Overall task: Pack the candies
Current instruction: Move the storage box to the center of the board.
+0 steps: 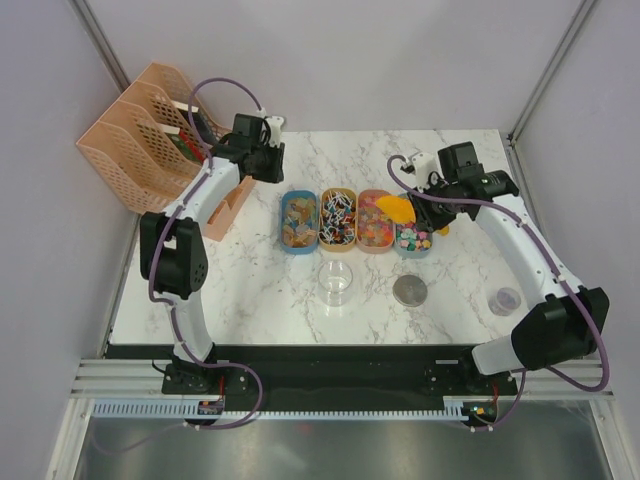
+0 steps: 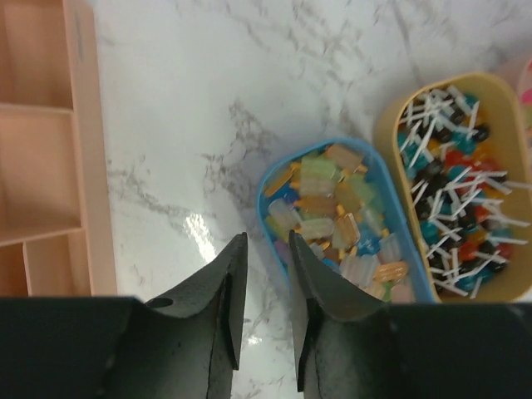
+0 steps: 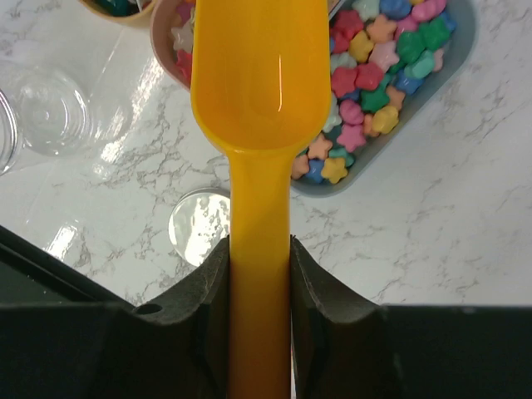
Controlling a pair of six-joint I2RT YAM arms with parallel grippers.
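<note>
Gripping scoop (image 3: pixel 259 91) handle firmly in right gripper (image 3: pixel 259 248), bowl above candies (image 3: pixel 374 75) at grey tray (image 3: pixel 467 33) rim | left gripper (image 2: pixel 264 249) slightly parted, empty, over bare table (image 2: pixel 183 100) beside blue tray (image 2: pixel 320 144) | trays mid-table, open marble leftward

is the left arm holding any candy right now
No, the left fingers stand apart with only bare marble table showing between them, beside the blue tray of wrapped candies.

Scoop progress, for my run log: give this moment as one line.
right end effector: shut on scoop | scoop: empty, above candies | left end effector: open, holding nothing
</note>
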